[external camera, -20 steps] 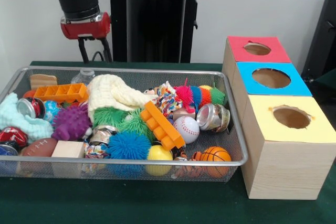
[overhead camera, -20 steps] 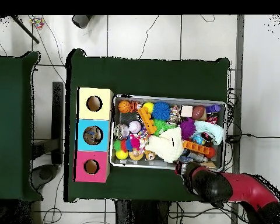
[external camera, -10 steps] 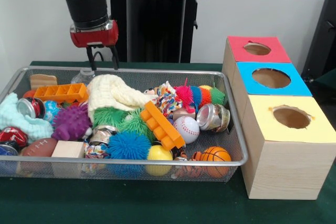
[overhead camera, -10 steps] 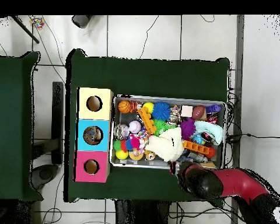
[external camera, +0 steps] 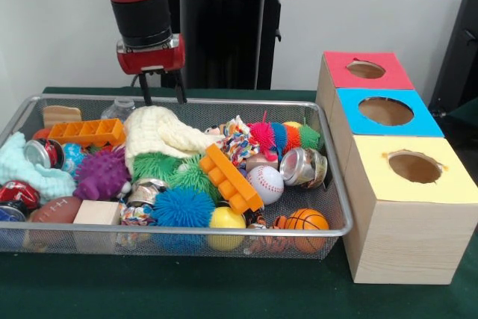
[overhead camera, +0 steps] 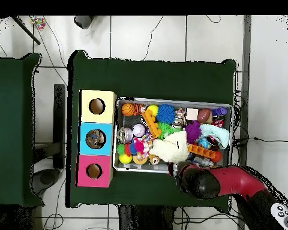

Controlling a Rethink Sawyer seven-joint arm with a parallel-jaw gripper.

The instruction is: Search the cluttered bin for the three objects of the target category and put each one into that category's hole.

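My pincer hangs above the far rim of the bin, over the cream cloth. Its two fingers stand wide apart and hold nothing. From overhead my arm covers the pincer, so I cannot see it there.

The bin is very full and many things lie half hidden. A clear bottle shows only its top behind the cloth. A wooden block sits at the far left corner, and a second block is at the near wall. I count two orange bricks, one baseball, one basketball, one football and one yellow ball partly under the blue spiky ball. At least three cans show; one silver can lies near the right wall. The small things under the green spiky balls I cannot make out.

Three boxes stand beside the bin on the tabletop: red, blue and yellow, each with one round hole.
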